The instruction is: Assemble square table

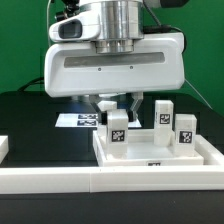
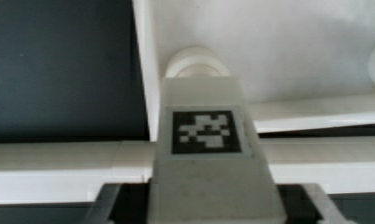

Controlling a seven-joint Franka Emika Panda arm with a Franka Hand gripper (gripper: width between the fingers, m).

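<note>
The arm reaches straight down; its gripper [image 1: 114, 108] pinches a leg post [image 2: 209, 140] (tag showing) between both fingers — upright, over the table top [image 1: 150, 160]; two more posts [image 1: 174, 126] beside.

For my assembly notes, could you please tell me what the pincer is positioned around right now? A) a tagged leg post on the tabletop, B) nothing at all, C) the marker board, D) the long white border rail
A: the pincer straddles a tagged leg post standing on the square table top, and the wrist view shows that post between the fingers.
</note>
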